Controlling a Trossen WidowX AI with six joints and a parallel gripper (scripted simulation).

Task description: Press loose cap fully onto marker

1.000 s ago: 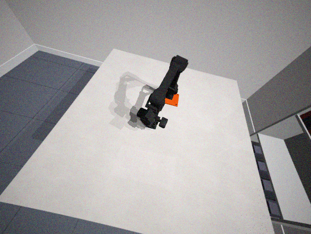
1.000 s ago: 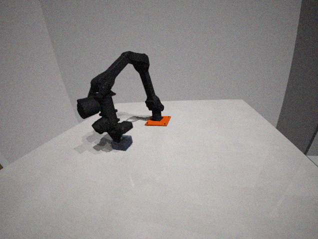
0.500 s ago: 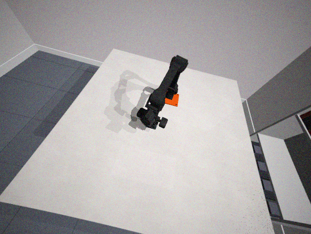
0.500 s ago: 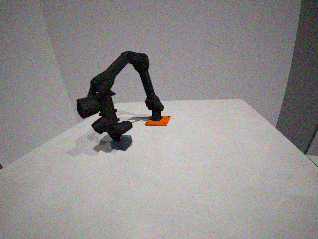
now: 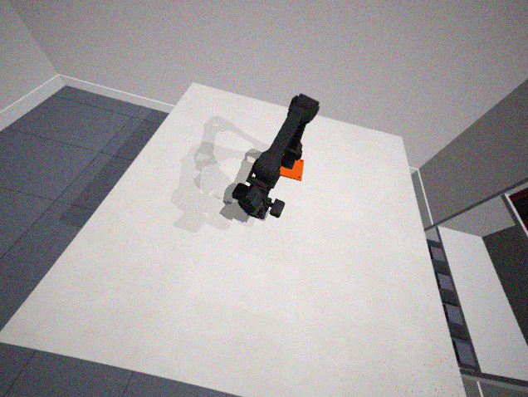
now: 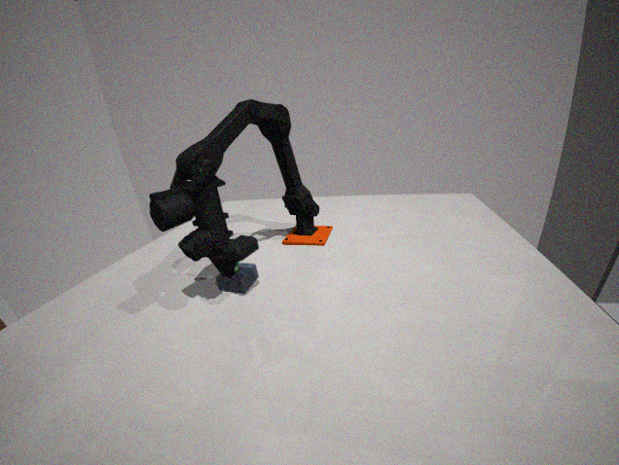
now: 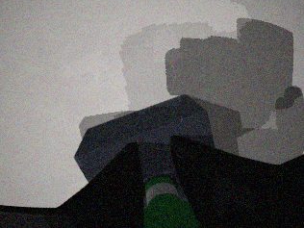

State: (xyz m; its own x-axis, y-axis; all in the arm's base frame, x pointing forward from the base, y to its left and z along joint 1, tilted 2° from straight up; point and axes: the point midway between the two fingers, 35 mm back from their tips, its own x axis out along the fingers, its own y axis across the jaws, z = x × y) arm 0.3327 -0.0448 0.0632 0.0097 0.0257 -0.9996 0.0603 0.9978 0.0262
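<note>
The dark blue-grey holder block point(image 6: 245, 279) point(image 7: 149, 125) sits on the table, directly below my gripper point(image 6: 228, 272) point(image 7: 153, 148). The gripper points down and is shut on the green cap point(image 7: 170, 212), which shows between the dark fingers at the bottom of the wrist view. A light grey band point(image 7: 161, 190) and a thin green edge lie just beyond the cap, toward the block. The cap is in line with the marker's place in the block, but how far it sits on the marker cannot be told. In the top view the arm hides block, marker and cap.
The arm's orange base plate point(image 5: 293, 170) point(image 6: 305, 239) lies behind the gripper on the white table point(image 5: 298, 277) point(image 6: 375, 349). The arm arches high between base and gripper. Its shadows fall on the table to the left. A shelf unit stands beyond the table's right edge in the top view.
</note>
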